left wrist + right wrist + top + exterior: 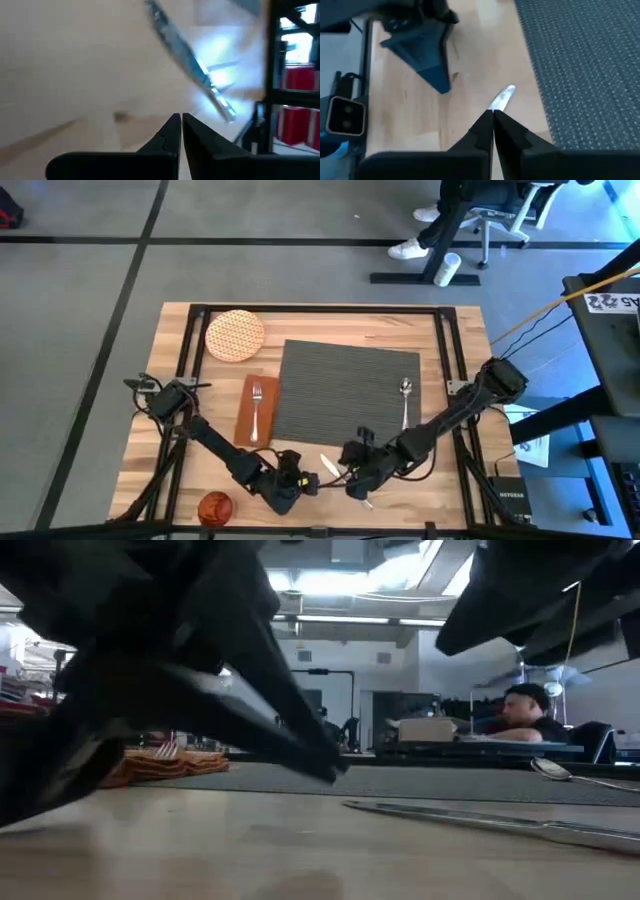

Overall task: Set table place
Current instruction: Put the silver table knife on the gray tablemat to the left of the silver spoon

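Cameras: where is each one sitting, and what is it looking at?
High view: above, looking straight down on the table; both arms show, left gripper and right gripper low near the knife.
Low view: at tabletop height, looking across; dark arm parts fill the top, the knife lies ahead.
Left wrist view: on the left arm, past its closed fingers toward the knife.
Right wrist view: on the right arm, past its closed fingers; placemat alongside.
Shared: all four show the knife.

seated person (525, 712) beyond table | office chair (500, 220) | white cylinder (446, 269) on floor
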`<action>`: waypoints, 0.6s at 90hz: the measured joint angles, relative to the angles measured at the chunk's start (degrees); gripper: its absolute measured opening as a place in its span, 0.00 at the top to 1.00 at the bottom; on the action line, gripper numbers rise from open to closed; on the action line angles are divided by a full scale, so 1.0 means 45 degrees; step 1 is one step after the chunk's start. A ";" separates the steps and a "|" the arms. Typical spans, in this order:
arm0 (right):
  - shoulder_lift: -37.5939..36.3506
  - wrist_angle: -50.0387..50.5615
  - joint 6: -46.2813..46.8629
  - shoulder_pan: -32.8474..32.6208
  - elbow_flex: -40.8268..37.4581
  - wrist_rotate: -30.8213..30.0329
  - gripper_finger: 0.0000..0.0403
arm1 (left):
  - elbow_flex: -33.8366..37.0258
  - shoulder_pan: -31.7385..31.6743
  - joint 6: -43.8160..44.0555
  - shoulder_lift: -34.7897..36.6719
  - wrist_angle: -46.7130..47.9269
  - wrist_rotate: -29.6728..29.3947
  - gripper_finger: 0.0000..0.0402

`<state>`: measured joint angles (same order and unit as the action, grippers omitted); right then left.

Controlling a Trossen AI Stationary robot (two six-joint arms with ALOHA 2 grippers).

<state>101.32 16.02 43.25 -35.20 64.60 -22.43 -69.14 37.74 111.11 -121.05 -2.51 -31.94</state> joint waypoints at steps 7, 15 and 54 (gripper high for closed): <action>0.0098 0.0001 0.0003 0.0081 0.0000 -0.0011 1.00 | -0.0136 -0.0284 -0.0168 0.0000 0.0134 0.0220 1.00; 0.0257 0.0026 0.0125 0.0219 0.0000 0.0125 1.00 | -0.0316 -0.0605 -0.0625 -0.0013 0.0208 0.0252 1.00; 0.1748 -0.0343 0.0047 0.0486 -0.0010 0.1971 1.00 | -0.0350 -0.0998 -0.0096 -0.0001 0.1766 0.0521 1.00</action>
<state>109.19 14.48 43.46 -33.01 64.55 -13.56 -70.71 33.24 110.68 -121.06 5.44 -29.60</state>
